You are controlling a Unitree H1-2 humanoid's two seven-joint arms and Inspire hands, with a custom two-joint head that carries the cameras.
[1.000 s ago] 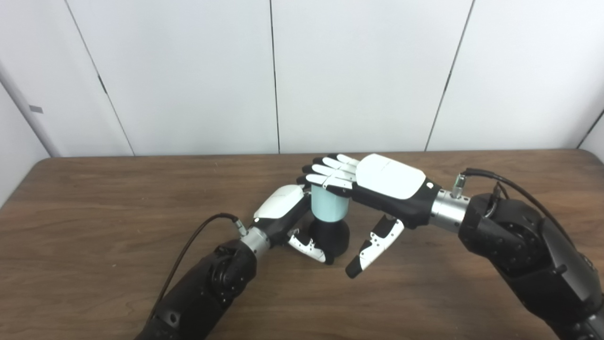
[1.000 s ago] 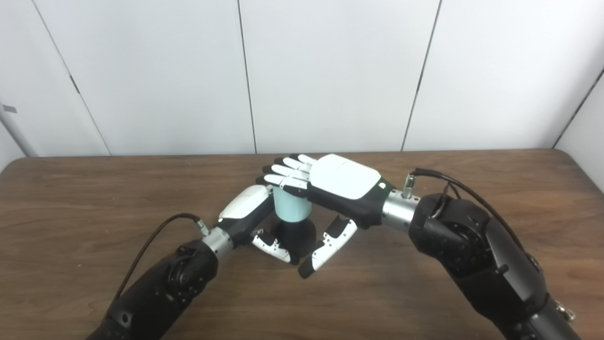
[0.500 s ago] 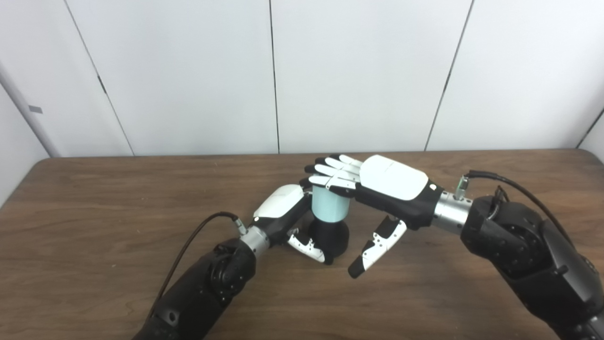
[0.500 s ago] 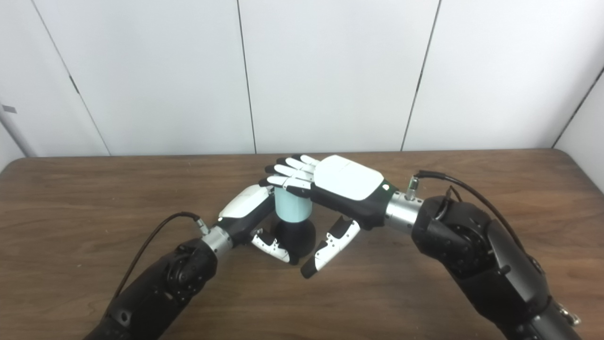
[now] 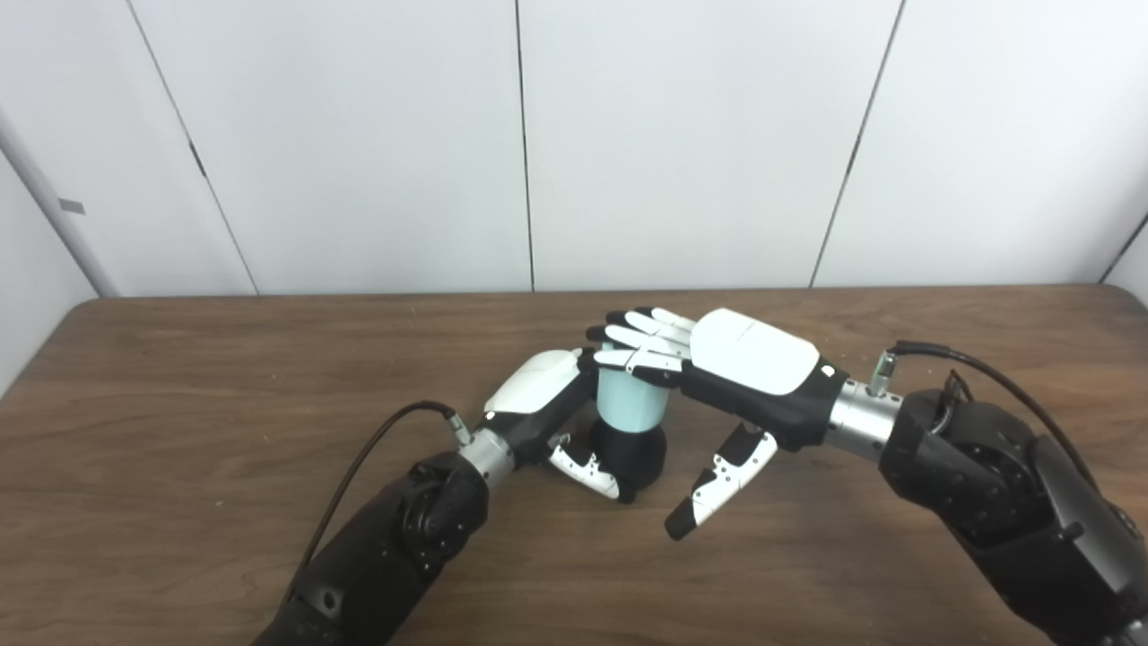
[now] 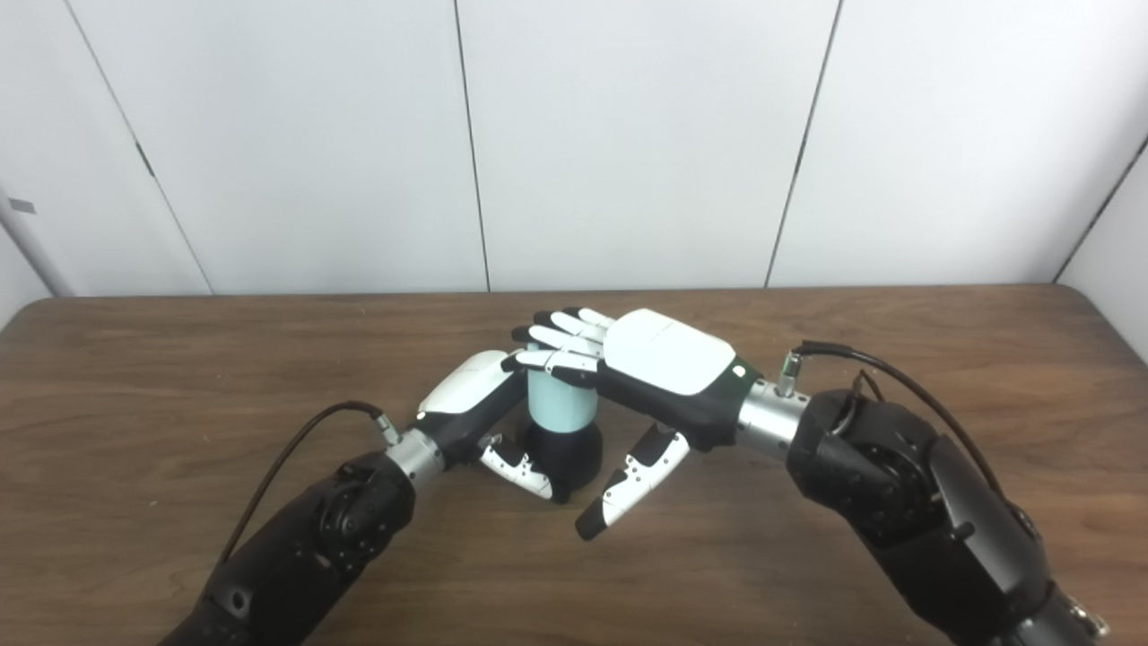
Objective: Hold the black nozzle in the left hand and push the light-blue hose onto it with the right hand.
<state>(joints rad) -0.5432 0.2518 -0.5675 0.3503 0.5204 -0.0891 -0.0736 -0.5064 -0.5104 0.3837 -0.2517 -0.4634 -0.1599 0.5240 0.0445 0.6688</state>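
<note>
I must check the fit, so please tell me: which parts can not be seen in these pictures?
- Top of the light-blue hose: both views, covered by the right robot hand.
- Hose-to-black nozzle joint depth: hidden inside.
- Left robot hand fingers behind the nozzle: hidden.

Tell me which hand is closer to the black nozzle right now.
Left. The left hand wraps the black nozzle at table level; the right hand lies flat above, on the light-blue hose.
</note>
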